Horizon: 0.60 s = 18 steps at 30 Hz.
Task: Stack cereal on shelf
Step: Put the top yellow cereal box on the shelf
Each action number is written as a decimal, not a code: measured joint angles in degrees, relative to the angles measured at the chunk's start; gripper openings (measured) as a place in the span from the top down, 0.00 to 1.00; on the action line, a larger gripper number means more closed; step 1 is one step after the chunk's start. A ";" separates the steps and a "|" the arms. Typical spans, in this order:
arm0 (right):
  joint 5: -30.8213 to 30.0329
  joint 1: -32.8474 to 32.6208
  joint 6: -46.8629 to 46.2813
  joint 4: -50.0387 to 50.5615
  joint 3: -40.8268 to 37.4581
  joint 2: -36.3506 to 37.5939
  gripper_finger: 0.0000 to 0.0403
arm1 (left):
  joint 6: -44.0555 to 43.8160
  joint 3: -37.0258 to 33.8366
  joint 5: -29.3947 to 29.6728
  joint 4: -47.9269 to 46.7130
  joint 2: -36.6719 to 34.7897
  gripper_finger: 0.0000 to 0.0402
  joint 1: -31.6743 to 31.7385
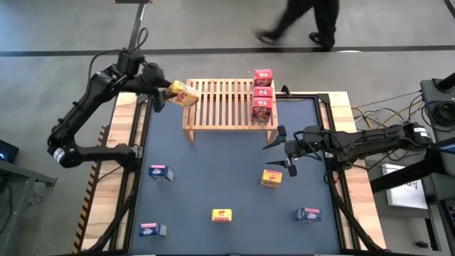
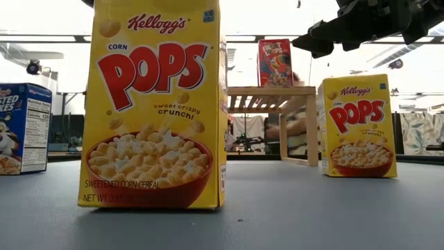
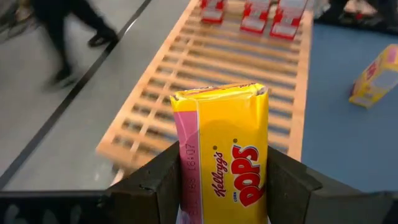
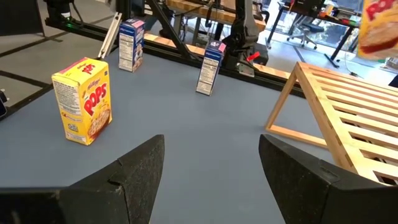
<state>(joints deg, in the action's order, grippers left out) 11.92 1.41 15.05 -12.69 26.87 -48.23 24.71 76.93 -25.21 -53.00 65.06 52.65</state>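
Left gripper [image 3: 221, 186]: closed on 1 yellow cereal box [image 1: 183, 93], fingers pressing its 2 broad faces; it hangs over the left end of the shelf [image 1: 220, 117].
Right gripper [image 1: 284, 147]: fingers spread wide, holding nothing, above the mat just in front of the shelf's right leg.
Held box: tilted, narrow side panel facing the wrist camera, clear of the slats; not yet set down.
Boxes placed: 3 red boxes [image 1: 262, 93] stand in a row at the right end of the shelf.
Boxes waiting: 2 yellow boxes [image 1: 271, 178] and 3 blue boxes [image 1: 161, 172] stand on the mat [image 1: 213, 171], well apart from each other.
Handling, judged: thin printed cardboard, likely light and partly hollow; walls should dent under a hard squeeze, and the glossy print may slip.
Grip point, judged: across the 2 broad faces near mid-height, where the panels flex least and the box stays balanced.
Shelf: light wood, many parallel slats with gaps, short legs; a box edge could catch in a gap if it lands tilted.
Mat: dark, flat, matte sheet framed by pale wooden table edges [image 1: 338, 107].
Box shape: rectangular, tall and narrow, sharp folded corners, sealed top flap.
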 joint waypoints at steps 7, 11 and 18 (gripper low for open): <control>0.01 0.00 -0.04 0.07 0.00 0.00 0.38 | 1.45 4.41 -2.45 4.79 9.15 0.59 -0.86; 0.02 -0.02 -0.05 0.48 0.00 0.00 0.38 | 2.43 9.80 -3.94 4.76 14.27 0.59 -0.86; 0.00 -0.02 -1.40 0.73 -0.02 0.00 0.38 | 5.02 20.93 -3.62 -2.46 23.81 0.59 -2.26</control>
<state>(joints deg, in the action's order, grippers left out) 11.93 1.39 13.65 -11.96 26.86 -48.23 29.73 97.86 -28.83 -55.45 88.88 50.39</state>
